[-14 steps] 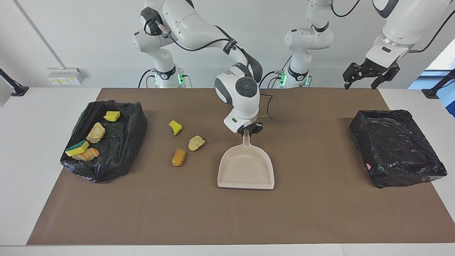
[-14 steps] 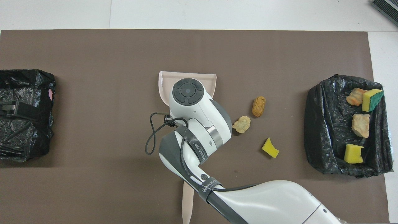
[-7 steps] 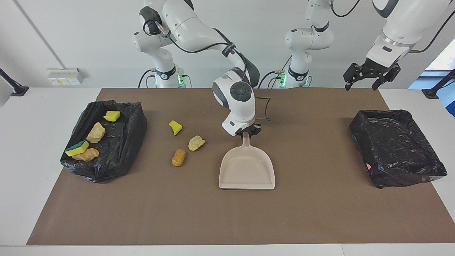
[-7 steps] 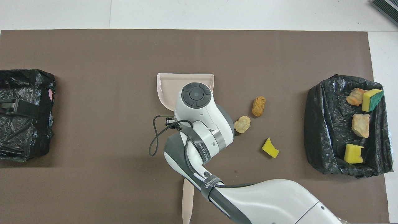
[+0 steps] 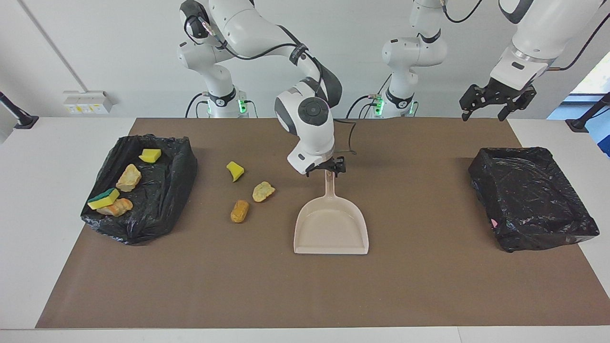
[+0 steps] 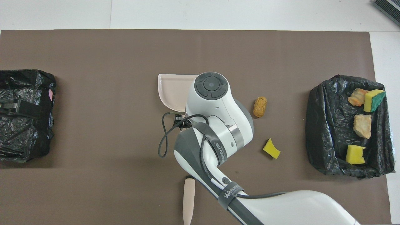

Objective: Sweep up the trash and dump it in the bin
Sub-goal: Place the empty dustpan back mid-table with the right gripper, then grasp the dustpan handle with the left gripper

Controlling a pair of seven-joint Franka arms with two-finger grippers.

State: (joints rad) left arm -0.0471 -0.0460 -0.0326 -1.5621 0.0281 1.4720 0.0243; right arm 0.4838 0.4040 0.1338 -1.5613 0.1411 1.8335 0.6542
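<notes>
A pale pink dustpan (image 5: 331, 227) lies flat on the brown mat, its handle pointing toward the robots; it also shows in the overhead view (image 6: 172, 92). My right gripper (image 5: 326, 166) is open just above the handle's end. Three pieces of trash lie loose beside the dustpan: a yellow sponge chunk (image 5: 234, 170), a tan lump (image 5: 263, 191) and an orange-brown lump (image 5: 239, 211). Several more pieces lie in the black-lined bin (image 5: 167, 190) at the right arm's end, including a green-backed sponge (image 5: 103, 198). My left gripper (image 5: 495, 100) is open and empty, raised over the left arm's end.
A second black-lined bin (image 5: 531, 197) sits at the left arm's end, with no trash showing in it. A pale stick-like handle (image 6: 188, 200) lies near the robots' edge in the overhead view. The right arm hides the tan lump in that view.
My right gripper opened, let go of the dustpan handle and rose toward the bin at the right arm's end. The dustpan rests on the mat. The left arm has not moved.
</notes>
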